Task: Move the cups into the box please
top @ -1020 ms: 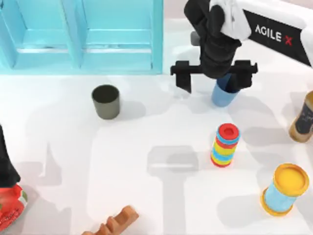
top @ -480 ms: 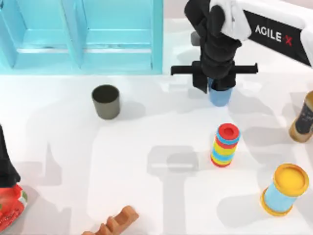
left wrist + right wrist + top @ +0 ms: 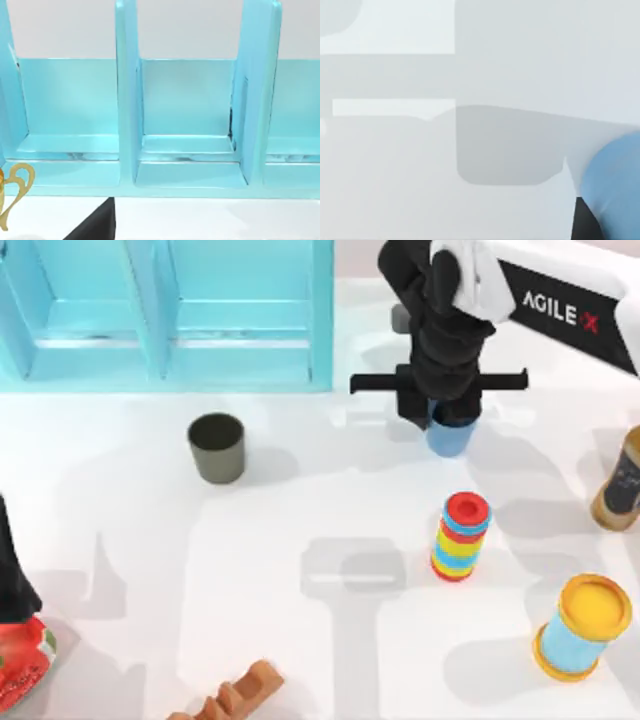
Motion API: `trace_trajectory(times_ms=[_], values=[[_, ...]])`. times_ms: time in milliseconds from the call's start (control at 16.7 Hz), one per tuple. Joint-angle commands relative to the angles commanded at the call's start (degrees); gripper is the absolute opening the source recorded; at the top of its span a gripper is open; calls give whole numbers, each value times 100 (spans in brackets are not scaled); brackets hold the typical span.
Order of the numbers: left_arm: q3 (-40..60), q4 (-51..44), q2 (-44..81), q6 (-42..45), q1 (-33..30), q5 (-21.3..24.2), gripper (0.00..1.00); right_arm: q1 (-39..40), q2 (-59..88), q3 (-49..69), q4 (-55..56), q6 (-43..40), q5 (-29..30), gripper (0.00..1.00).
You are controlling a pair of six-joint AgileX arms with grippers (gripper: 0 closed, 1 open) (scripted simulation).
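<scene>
Top view, and the right gripper point(image 3: 440, 410) is down at about one o'clock on the white table point(image 3: 330, 530), its black fingers clamped on the small blue tapered cup point(image 3: 449, 437), which stands upright just off the right end of the large cyan box with vertical dividers point(image 3: 165, 315). That box runs along the far edge from eleven to twelve o'clock. The second one, the dark grey-olive tapered cup point(image 3: 217, 447), sits upright at around ten o'clock, near the box's front wall but apart from it.

Right wrist view: the blue cup's side point(image 3: 615, 185) pressed against a dark finger point(image 3: 585, 222), table beyond.

Left arm parked at eight o'clock by the table's left edge; I cannot tell how its fingers stand. Its wrist view looks straight into the box's compartments point(image 3: 187, 120).

At four o'clock, a stack of coloured rings point(image 3: 460, 536); near five, a light-blue cylinder with a yellow top point(image 3: 582, 628).
</scene>
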Motion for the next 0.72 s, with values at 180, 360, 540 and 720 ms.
trace_trajectory(times_ms=[180,360,540,720], values=[[0,0,0,0,0,0,100,-42,-94,0,-94,-105,-15,0],[0,0,0,0,0,0,100,-400,-483,69,-513,-478,-95,0],[0,0,0,0,0,0,100,-886,-964,168,-1054,-921,-180,0],[0,0,0,0,0,0,100,-1110,-1182,212,-1308,-1126,-217,0]])
